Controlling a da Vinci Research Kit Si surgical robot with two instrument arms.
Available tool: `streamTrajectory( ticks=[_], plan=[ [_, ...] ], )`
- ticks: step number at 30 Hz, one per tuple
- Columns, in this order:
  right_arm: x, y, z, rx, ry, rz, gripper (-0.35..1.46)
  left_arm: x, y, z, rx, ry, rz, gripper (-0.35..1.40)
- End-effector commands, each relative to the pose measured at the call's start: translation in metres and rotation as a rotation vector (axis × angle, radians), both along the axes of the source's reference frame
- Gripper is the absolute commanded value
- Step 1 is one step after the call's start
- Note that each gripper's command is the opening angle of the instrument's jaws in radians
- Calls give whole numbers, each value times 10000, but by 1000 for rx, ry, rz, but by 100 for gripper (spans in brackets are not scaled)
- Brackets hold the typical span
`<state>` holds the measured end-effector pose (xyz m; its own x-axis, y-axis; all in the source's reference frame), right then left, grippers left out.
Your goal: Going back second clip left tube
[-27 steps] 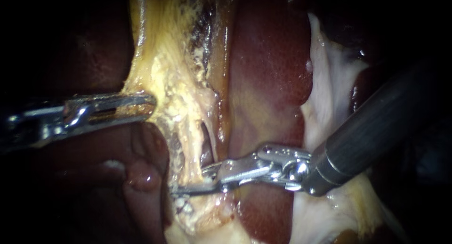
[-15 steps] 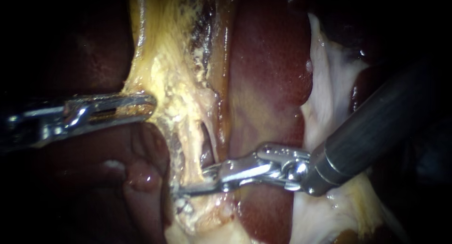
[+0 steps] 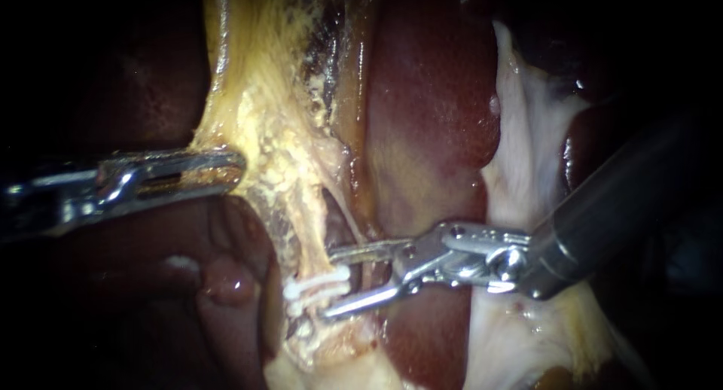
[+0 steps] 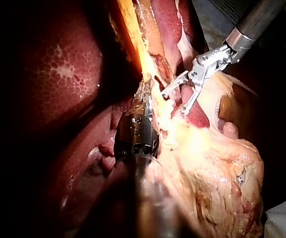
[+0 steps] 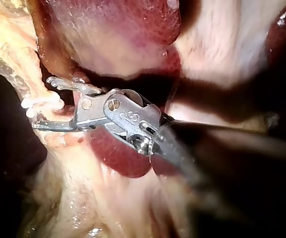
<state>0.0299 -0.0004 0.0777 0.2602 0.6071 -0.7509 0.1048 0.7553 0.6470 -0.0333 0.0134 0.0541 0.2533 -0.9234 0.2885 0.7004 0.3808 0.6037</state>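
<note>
Between the jaws of my right instrument (image 3: 328, 282), low on the band of fatty tissue (image 3: 260, 134) beside the liver's (image 3: 429, 119) edge, a white clip (image 3: 309, 288) sits across the left tube (image 3: 305, 243). The step in hand looks like backing the instrument off that clip, and the hazards all come from how close the metal lies to it.

If the instrument draws back at a slant rather than straight along its shaft, the lower jaw, which lies just under the clip, could hook it. That could drag the clip along the tube or lever it loose. The upper jaw crosses the tube just above the clip, so it could scrape the thin wall or catch the strand on the far side of the dark gap. A sudden change in the pull from my left instrument (image 3: 237, 168) would shift the tissue against those jaws, with the same result. Too hard a pull could tear the tube at the clip.

The right instrument's jaws stand well apart, with a clear gap in the endoscope and right wrist views, and they grip nothing. The clip and tube merely lie between them. Whether the upper jaw touches the tissue or only passes close, I cannot tell.

The left instrument's jaws lie together, clamped on the fatty tissue at its left edge and holding it taut away from the liver. Whether the pale bars are one clip or two set close, I cannot tell.
</note>
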Motion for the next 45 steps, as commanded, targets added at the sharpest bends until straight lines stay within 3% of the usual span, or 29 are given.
streamTrajectory(
  ticks=[1, 8, 13, 20, 23, 29, 37, 45],
  plan=[
    [-4, 2, -3, -15, 1, 1, 60, 0, 0, 0, 0, 1, -1, -35],
    [-43, 19, -41, -160, 49, -25, 60, 0, 0, -1, 0, 1, 0, -35],
    [-71, 46, -81, -272, 71, -1, 60, 0, 0, 0, -1, 1, 0, -35],
    [-100, 68, -100, -324, 68, 30, 60, 0, -1, 4, -2, 1, 0, -35],
    [-102, 69, -100, -329, 62, 35, 60, -2, -3, 15, -7, 2, 0, -35],
    [-101, 66, -96, -329, 68, 29, 60, -12, -12, 54, -5, 1, 10, -35],
    [-95, 58, -90, -328, 90, 8, 60, -35, -16, 105, 21, 12, 36, -35],
    [-88, 53, -83, -330, 97, 0, 60, -46, -18, 113, 30, 9, 46, -35]
  ],
)
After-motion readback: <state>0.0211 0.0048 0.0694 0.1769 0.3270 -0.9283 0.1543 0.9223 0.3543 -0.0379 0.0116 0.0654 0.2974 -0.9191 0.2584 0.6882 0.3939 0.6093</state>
